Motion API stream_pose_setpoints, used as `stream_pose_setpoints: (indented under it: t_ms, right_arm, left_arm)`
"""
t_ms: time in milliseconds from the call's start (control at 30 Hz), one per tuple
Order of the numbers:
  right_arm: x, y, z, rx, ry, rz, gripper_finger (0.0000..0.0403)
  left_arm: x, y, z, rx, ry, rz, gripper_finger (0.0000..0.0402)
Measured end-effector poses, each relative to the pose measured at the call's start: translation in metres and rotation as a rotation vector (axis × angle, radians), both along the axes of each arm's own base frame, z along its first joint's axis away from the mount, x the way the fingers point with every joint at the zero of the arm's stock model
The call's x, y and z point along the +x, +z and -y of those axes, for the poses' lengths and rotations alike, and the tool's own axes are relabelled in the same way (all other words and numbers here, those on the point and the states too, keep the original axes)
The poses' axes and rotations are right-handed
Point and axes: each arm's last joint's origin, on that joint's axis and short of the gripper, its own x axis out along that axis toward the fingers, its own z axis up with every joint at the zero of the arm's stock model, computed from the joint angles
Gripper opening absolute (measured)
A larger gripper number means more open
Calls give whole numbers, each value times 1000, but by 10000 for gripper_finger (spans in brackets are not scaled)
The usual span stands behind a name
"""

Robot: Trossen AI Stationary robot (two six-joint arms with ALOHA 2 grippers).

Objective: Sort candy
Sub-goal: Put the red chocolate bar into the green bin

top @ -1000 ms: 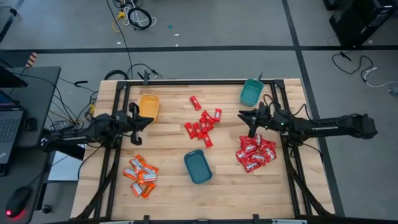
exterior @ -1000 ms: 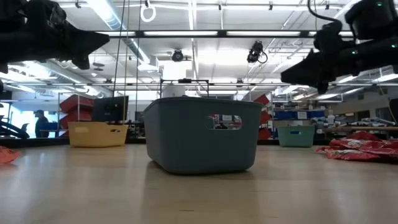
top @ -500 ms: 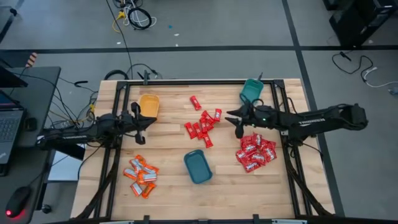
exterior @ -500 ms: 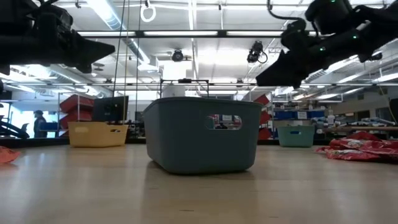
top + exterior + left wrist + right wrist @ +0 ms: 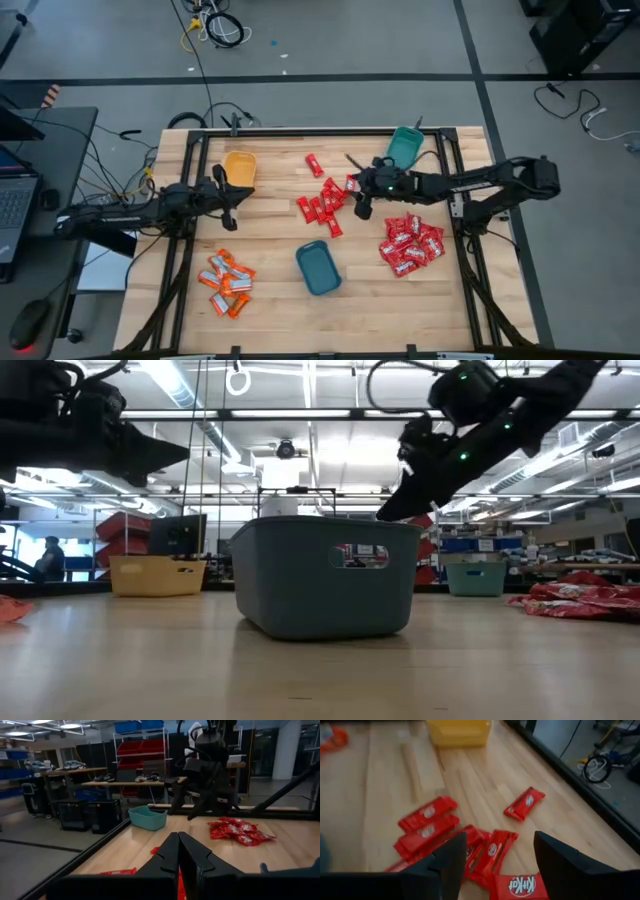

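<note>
Narrow red bars [image 5: 325, 203] lie clustered at the table's middle, with one bar [image 5: 314, 164] apart toward the far edge. Wider red packets [image 5: 410, 245] are piled at the right, and orange-and-white packets [image 5: 227, 283] lie near left. My right gripper [image 5: 358, 192] is open and hovers above the right edge of the bar cluster. In the right wrist view its fingers [image 5: 500, 837] frame the bars [image 5: 490, 851] without touching them. My left gripper [image 5: 228, 195] is shut, empty, and held above the table beside the yellow bin [image 5: 240, 170].
A teal bin [image 5: 403, 147] stands at the far right, and a blue-grey bin [image 5: 318, 268] stands near the middle of the table. The blue-grey bin [image 5: 325, 578] fills the low view's centre. Bare wood lies between the piles. A black frame [image 5: 300, 131] runs round the table.
My right gripper has swung toward the table's left, from beside the teal bin and red packet pile to above the red bar cluster. It has also tipped its fingers downward. The candy and bins have stayed put.
</note>
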Motion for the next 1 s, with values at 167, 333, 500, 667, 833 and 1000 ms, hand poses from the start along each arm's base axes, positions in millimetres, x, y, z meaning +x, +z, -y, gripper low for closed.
stream_pose_setpoints:
  t_ms: [167,333,500,667,833,1000]
  right_arm:
    - [17,-9,3,-15,29,-144,244]
    - [23,-29,4,10,36,-306,235]
    - [23,-48,6,-30,10,-422,206]
    - [24,-55,8,-74,-18,-458,152]
    - [24,-54,8,-92,-7,-463,67]
    - [24,-54,6,-97,5,-470,8]
  left_arm:
    - [2,-3,-1,14,29,-35,12]
    - [3,-5,-1,11,31,-60,12]
    - [5,-7,-2,12,31,-81,12]
    - [5,-8,-2,10,31,-91,12]
    - [5,-8,-2,10,31,-91,12]
    - [5,-8,-2,10,31,-91,12]
